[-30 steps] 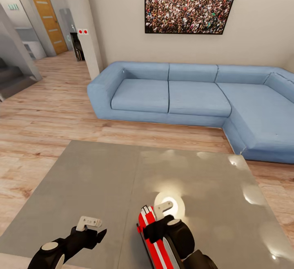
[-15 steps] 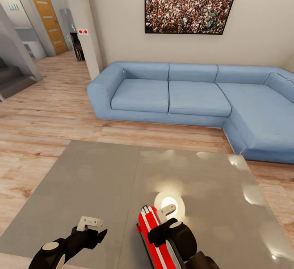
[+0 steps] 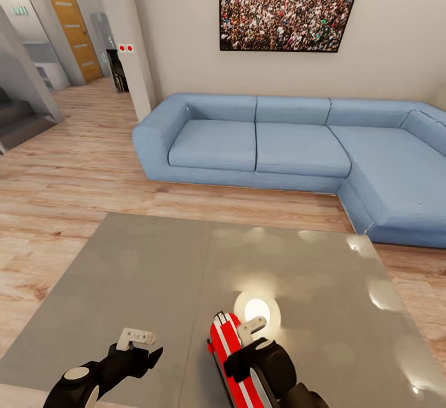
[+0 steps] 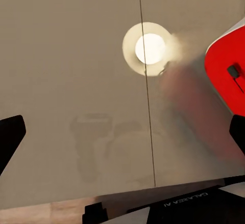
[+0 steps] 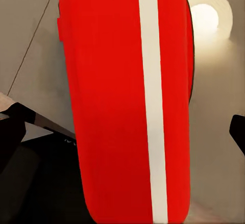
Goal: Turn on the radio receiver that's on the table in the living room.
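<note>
The red radio receiver point(image 3: 226, 349) with white stripe trim stands on its narrow edge near the front of the glossy grey table point(image 3: 155, 265). My right gripper point(image 3: 245, 341) hovers just over the radio, open. In the right wrist view the radio's red edge point(image 5: 107, 106) runs between the two spread fingertips of the right gripper point(image 5: 125, 127), and I cannot tell whether they touch it. My left gripper point(image 3: 140, 347) hangs open over bare tabletop to the radio's left. In the left wrist view, the left gripper point(image 4: 122, 134) holds nothing and a corner of the radio point(image 4: 227, 68) shows. The dial is hidden.
A blue sectional sofa point(image 3: 279, 148) wraps the far and right sides beyond the table, under a framed crowd picture point(image 3: 288, 5). A bright lamp reflection point(image 3: 257, 310) shines on the tabletop by the radio. Light wood floor point(image 3: 68, 179) stretches left toward a hallway and stairs.
My right gripper has slid slightly back toward me over the radio. The radio and the left arm have stayed put.
</note>
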